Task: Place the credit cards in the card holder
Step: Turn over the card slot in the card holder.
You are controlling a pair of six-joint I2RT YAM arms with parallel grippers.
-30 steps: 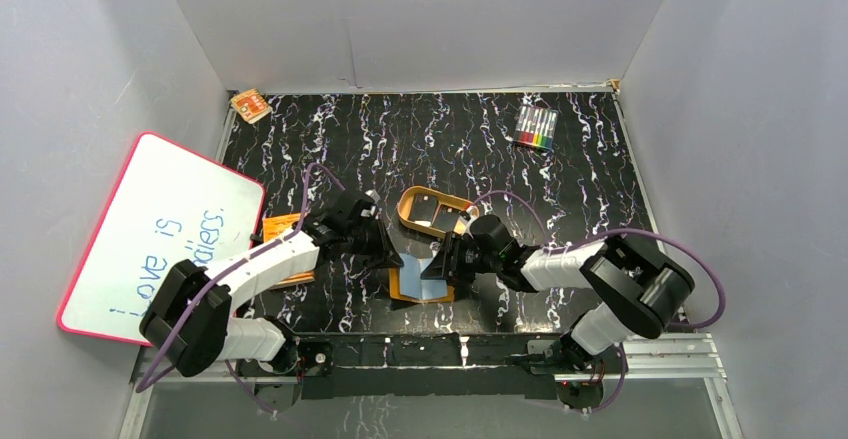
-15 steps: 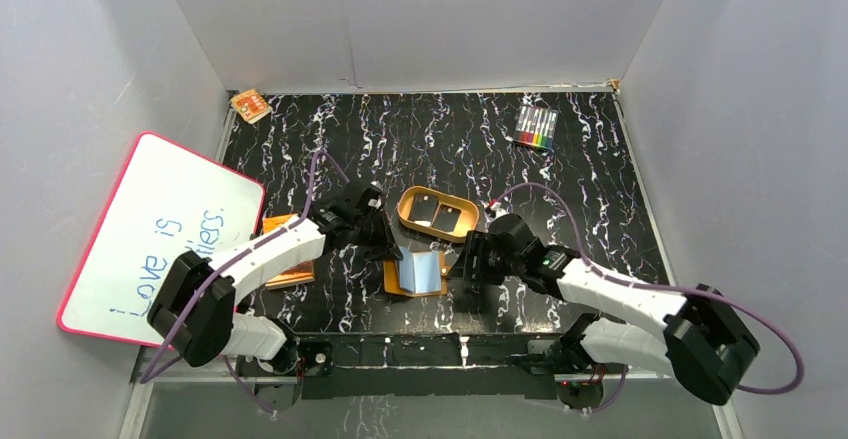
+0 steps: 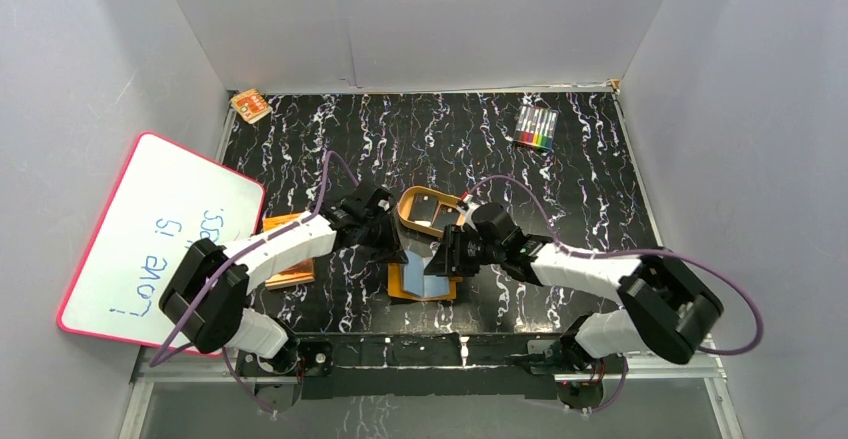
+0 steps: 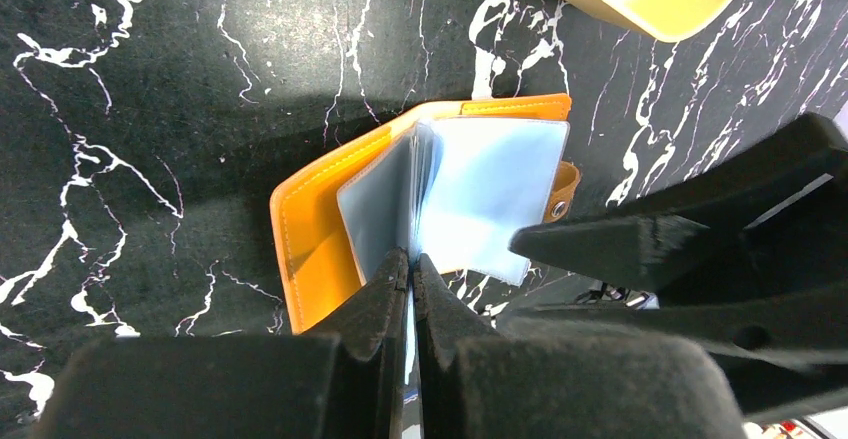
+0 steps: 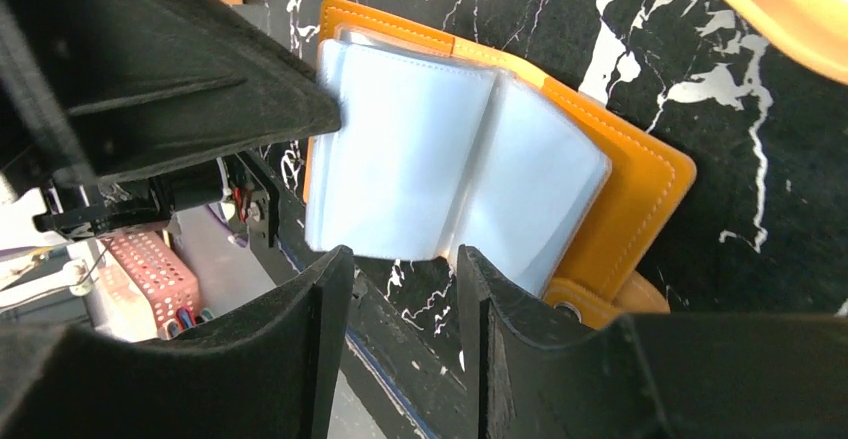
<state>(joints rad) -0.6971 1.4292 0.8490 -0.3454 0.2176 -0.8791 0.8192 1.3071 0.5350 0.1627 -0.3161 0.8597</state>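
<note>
We see the card holder (image 3: 424,277) lying open on the worktop (image 3: 600,209), orange leather cover down, pale blue sleeves fanned upward (snap tab at one edge). A black credit card (image 3: 424,204) lies flat in the tan tray (image 3: 402,209).

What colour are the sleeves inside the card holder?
The sleeves are pale blue-grey; the right wrist view shows them best.

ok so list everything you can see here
credit cards: two showing, black, in the tray
card holder: one, orange-brown, pale blue sleeves, open near the front edge
tray: one, tan, behind the card holder
booklet: one, orange, left of the card holder
whiteboard: one, white, pink rim, left side
marker pack: one, multicoloured, far right
small packet: one, orange, far left corner
table: one, black, white veins
left pincer: one, black, shut on a card holder sleeve
right pincer: one, black, open beside the sleeves
</note>
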